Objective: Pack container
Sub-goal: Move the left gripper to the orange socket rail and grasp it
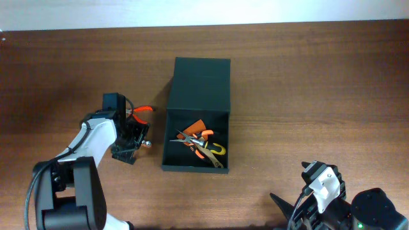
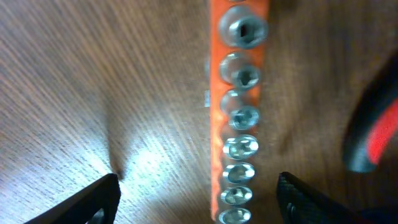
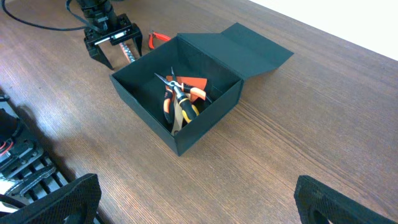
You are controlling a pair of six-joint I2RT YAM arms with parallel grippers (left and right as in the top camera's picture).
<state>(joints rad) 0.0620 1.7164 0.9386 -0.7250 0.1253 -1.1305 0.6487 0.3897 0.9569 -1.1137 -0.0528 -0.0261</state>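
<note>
1. The container [image 3: 146,112] sits about mid-table [image 1: 307,76], wide open. Its lid [image 1: 201,83] is flipped right back and lies flat on the wood behind the box.
2. Inside there's a little pile of hand tools [image 1: 201,144]. I can make out yellow-handled pliers, something with orange grips, and a flat orange piece tucked behind them. They're tangled enough that I can't sort out more than that.
3. The left claw [image 2: 198,186] is down low over the table, off to the container's left and apart from it. Its jaws are spread, with an orange socket rail [image 2: 239,112] lying between them. From the wrist cam, one finger is close beside the rail and the other is well off it, with bare wood in the gap. So it's not gripping anything.
4. The rail carries a row of shiny sockets, open ends up, running lengthwise between the fingers.
5. Red-handled pliers [image 1: 144,111] lie on the table just beside that claw, on the far side of it.
6. The right claw [image 3: 208,199] hangs at the near right corner, well clear of the box. Its fingers [image 3: 74,199] are spread wide with nothing between them.
</note>
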